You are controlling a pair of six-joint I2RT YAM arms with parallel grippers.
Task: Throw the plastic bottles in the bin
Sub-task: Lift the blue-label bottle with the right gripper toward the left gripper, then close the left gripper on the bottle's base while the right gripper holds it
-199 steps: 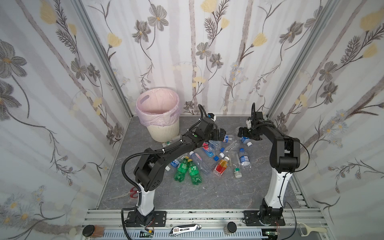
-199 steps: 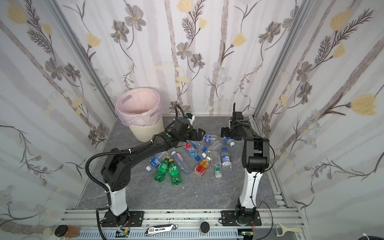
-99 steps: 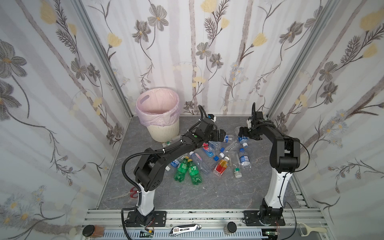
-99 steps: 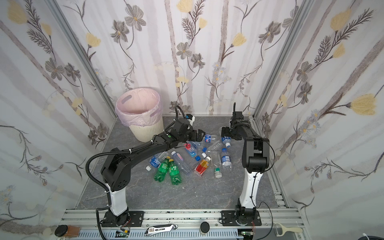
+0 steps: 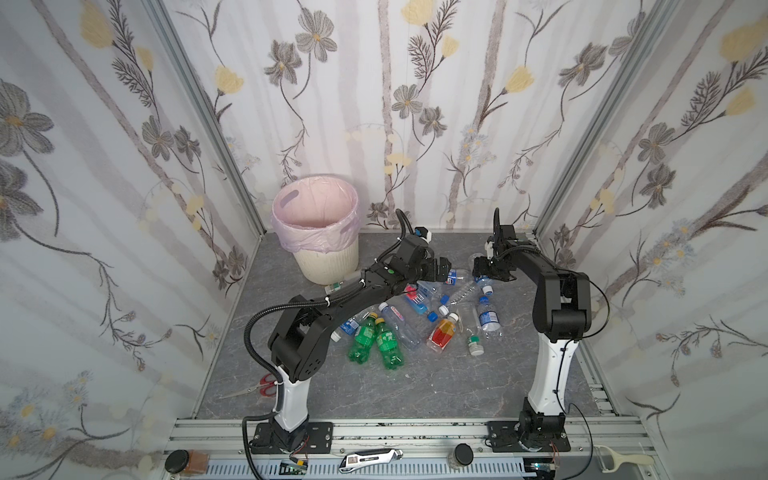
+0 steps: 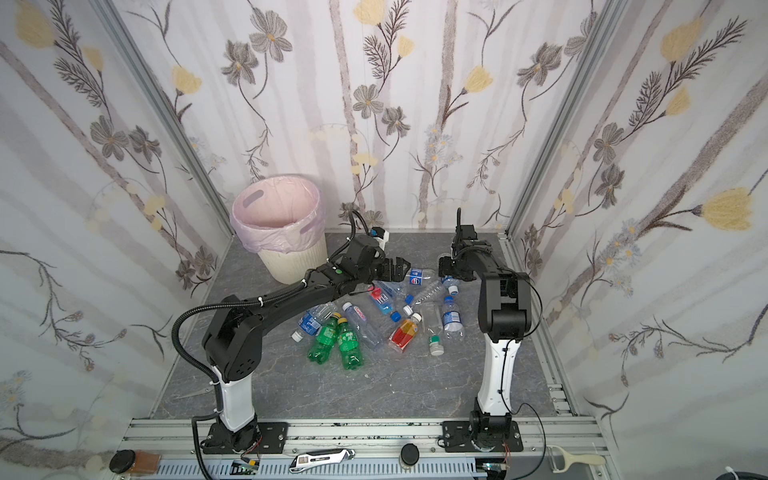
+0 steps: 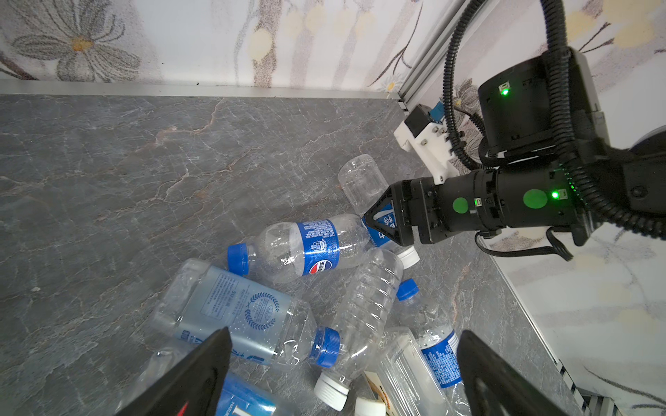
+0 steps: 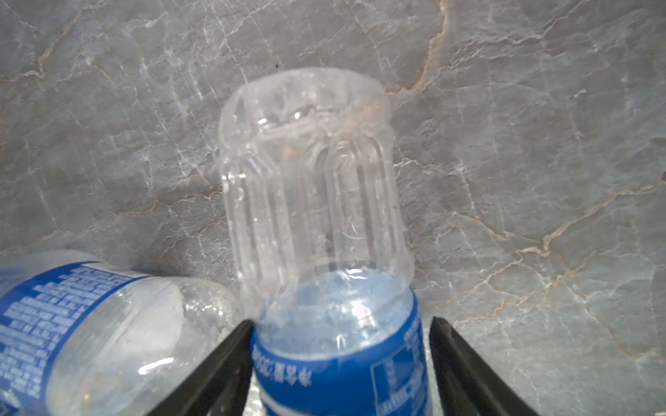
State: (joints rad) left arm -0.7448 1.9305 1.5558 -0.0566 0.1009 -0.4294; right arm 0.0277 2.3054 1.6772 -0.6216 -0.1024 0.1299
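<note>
We see the plastic bottles (image 5: 388,343) on the table (image 5: 374,395), none in the bin (image 5: 332,264). Our left tool (image 6: 402,269) gapes; our right tool (image 8: 340,322) straddles one bottle (image 8: 313,180), unclamped.

Illumination is bright, even and diffuse, with no hard-edged shadow in any view. In both top views only faint, soft shading lies on the grey marbled floor (image 5: 415,386) around the bottle heap (image 5: 415,316).

Both top views carry wide-angle distortion. The aluminium corner post (image 5: 205,110) left of the heap leans outward, and the wallpaper (image 5: 62,166) far from the heap looks stretched.

Left wrist view: the heap is sharp, with small white glints on clear plastic. The left gripper (image 7: 345,331), nearest the lens, is slightly soft. A green indicator light (image 7: 504,92) blooms.

Right wrist view: the clear blue-labelled bottle (image 8: 313,180) is blurred and its lettering smeared. The floor veins behind it read sharper.
</note>
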